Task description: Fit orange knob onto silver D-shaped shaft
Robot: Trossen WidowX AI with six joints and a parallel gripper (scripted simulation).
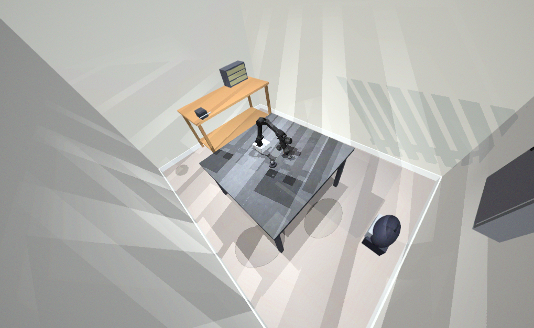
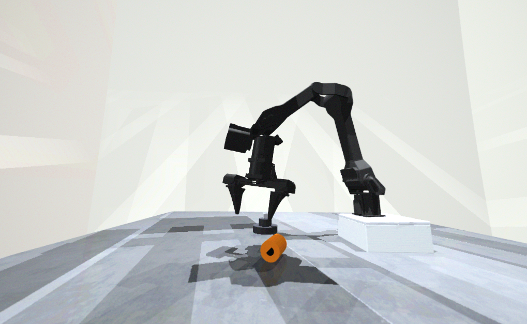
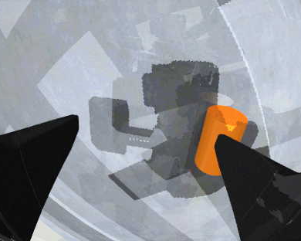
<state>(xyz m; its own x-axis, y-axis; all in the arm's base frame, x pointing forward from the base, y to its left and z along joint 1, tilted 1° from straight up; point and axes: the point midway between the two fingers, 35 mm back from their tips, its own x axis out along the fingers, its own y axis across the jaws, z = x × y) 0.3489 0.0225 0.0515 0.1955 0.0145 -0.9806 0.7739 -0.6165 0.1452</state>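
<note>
The orange knob [image 2: 273, 248] [image 3: 217, 137] lies on its side on the grey table [image 2: 96, 273] [image 1: 260, 195]. Its D-shaped hole faces the exterior view. The round black pedestal [image 2: 264, 229] [image 1: 273, 164] stands just behind it, and the gripper's right fingertip hides the shaft. My gripper [image 2: 254, 213] [image 3: 150, 132] [image 1: 285, 153] is open and empty. It points down and hangs above the table over the knob. In the wrist view the knob lies by the right finger, partly covered by it. The knob does not show in the top view.
The arm's white base block [image 2: 384, 237] [image 1: 260, 145] stands to the right of the pedestal. Off the table are a wooden shelf bench [image 1: 224, 97] with a drawer box [image 1: 233, 73], a dark round object [image 1: 386, 230] on the floor and a grey wall cabinet [image 1: 521, 191].
</note>
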